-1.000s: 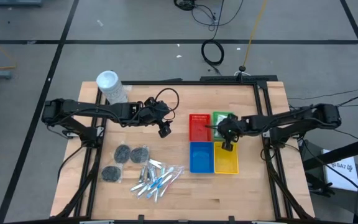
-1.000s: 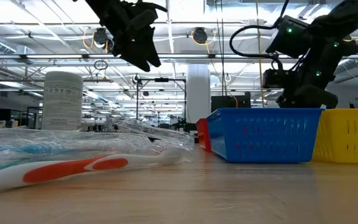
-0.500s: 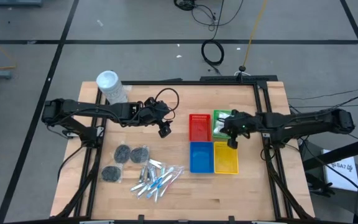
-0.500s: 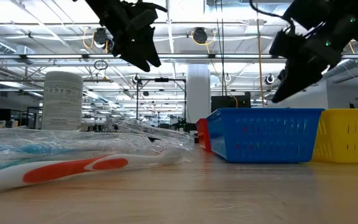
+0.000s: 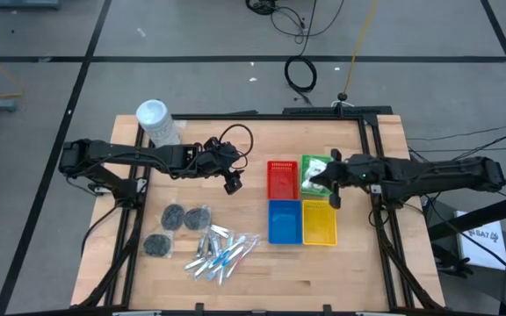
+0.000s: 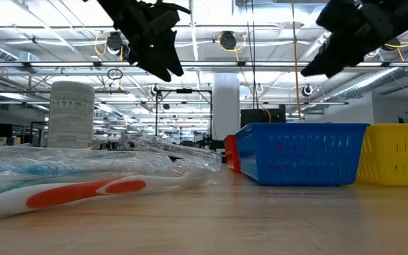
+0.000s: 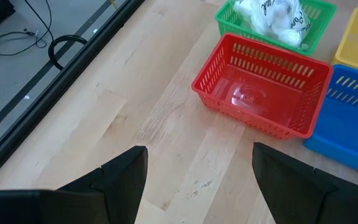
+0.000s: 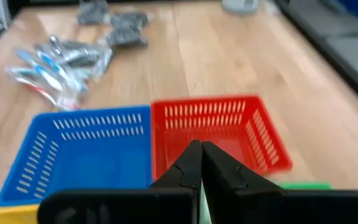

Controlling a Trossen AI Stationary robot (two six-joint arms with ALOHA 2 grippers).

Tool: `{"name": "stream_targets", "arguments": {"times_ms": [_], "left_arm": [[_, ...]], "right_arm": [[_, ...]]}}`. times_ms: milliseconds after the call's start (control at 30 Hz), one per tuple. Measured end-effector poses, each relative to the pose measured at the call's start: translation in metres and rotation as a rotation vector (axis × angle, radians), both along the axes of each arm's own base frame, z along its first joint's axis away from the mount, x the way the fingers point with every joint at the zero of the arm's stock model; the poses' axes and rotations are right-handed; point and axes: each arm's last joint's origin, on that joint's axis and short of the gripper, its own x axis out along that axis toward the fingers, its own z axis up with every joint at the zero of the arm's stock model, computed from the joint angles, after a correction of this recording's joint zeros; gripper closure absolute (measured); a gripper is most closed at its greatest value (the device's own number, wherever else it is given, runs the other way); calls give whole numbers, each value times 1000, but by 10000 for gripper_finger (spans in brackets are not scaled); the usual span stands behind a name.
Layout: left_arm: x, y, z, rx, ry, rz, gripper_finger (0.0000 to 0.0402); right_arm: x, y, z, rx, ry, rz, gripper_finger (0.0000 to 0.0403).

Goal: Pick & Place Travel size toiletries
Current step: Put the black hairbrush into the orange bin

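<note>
Four square trays (image 5: 302,204) sitting on the table, three dark grey bundles (image 5: 174,216) lying together, one white tub (image 5: 153,117) standing, two robot arms reaching in

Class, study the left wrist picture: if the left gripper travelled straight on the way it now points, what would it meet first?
Probably the bare wooden table just short of the red tray. The open left gripper points down and forward toward that spot; depth is uncertain, so it might reach the tray's near wall.

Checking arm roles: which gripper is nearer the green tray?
Right. The right gripper hangs over the green tray; the left gripper waits beyond the red tray.
</note>
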Motion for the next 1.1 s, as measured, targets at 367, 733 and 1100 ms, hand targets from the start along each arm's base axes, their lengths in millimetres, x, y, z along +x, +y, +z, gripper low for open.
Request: {"name": "stream_targets", "arguments": {"times_ms": [367, 733, 1100], "left_arm": [[0, 0, 0, 0, 0, 0, 117], [0, -1, 0, 0, 0, -2, 117], [2, -35, 19, 125, -112, -182, 117]], "right_arm": [[-11, 8, -6, 8, -196, 140, 403], [-39, 9, -8, 18, -347, 136, 403], [-66, 9, -23, 28, -510, 133, 403]]}}
